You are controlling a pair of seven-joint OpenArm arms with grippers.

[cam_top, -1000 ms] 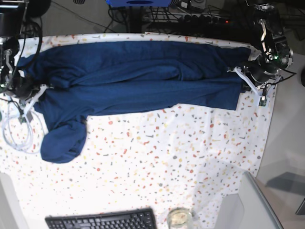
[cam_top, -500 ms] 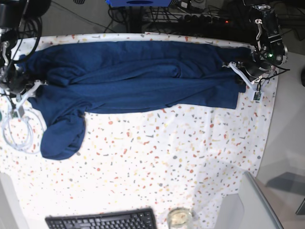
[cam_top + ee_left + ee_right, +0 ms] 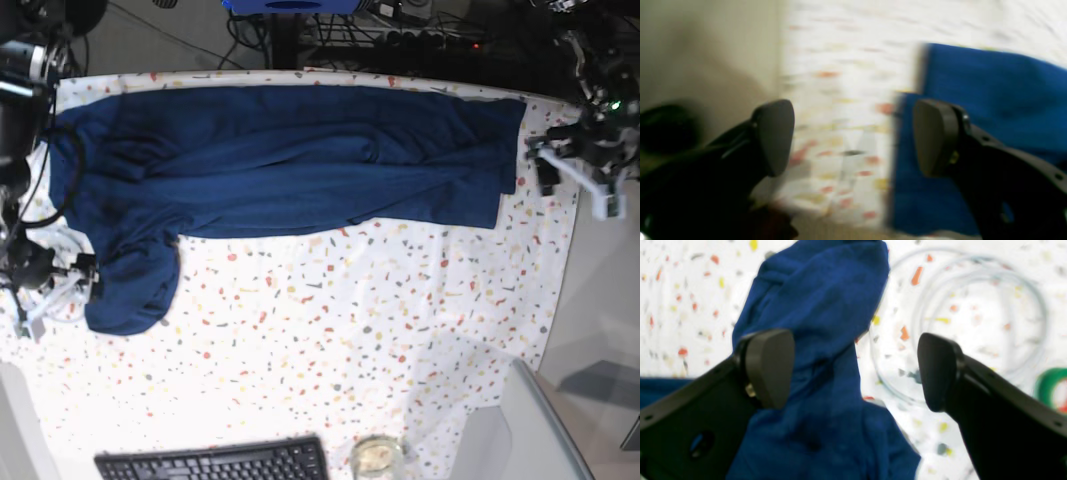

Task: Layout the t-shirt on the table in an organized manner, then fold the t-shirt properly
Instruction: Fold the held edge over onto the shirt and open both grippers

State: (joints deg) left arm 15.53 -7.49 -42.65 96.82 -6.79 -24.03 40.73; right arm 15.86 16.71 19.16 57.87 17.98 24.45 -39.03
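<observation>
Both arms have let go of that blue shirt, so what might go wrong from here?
1. The t-shirt lies bunched in long folds, one sleeve drooping toward the keyboard; folding now would likely trap wrinkles.
2. A coiled clear cable lies beside that sleeve near the open right tool, which might snag it.
3. The open left tool hovers at the table edge, where a grab could catch the cloth.
</observation>
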